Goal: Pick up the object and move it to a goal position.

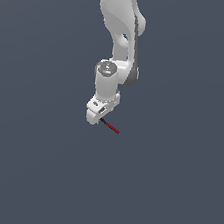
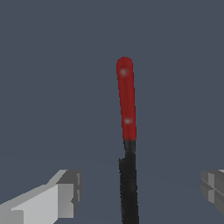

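Lying between widely parted fingers [image 2: 61, 194] of the white gripper [image 2: 138, 192], untouched: red-handled knife [image 2: 126, 98], its black blade nearest, red handle pointing away.

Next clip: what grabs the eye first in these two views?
In the exterior view, the white arm hangs from the top centre against plain dark grey, its hand just above the thin red-handled knife, which juts toward the exterior view's right. In the wrist view the knife fills the middle, red handle and black blade, between two wide-apart fingers.
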You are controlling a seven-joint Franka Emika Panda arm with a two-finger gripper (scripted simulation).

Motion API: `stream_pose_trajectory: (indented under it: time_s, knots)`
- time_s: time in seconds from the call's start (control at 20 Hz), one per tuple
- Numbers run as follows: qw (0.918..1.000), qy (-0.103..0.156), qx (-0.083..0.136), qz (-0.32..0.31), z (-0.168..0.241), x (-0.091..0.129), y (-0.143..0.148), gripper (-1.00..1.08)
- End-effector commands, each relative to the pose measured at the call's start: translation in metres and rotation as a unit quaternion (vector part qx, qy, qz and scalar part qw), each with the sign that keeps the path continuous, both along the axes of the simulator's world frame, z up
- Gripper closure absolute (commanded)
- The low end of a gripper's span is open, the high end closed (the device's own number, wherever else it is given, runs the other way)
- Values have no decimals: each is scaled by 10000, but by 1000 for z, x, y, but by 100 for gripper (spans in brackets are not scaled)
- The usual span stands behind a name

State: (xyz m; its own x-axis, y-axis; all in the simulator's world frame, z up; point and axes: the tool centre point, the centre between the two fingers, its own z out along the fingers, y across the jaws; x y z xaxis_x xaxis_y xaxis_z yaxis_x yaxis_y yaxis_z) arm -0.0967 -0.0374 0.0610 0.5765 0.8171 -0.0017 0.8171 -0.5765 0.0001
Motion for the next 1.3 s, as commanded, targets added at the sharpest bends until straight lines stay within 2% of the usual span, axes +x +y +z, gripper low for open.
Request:
stream_pose_trajectory:
  time_s: [0.0, 0.45, 0.9, 1.2, 1.25]
  knots:
    - [9999, -4, 5, 112, -2, -2, 0, -92]
    - [9999, -2, 6, 148, -7, -3, 0, -92]
    - [9999, -3, 6, 166, -44, -5, 0, -92]
    - [9999, -4, 6, 170, -53, -4, 0, -92]
    - [9999, -4, 6, 170, -53, -4, 0, 108]
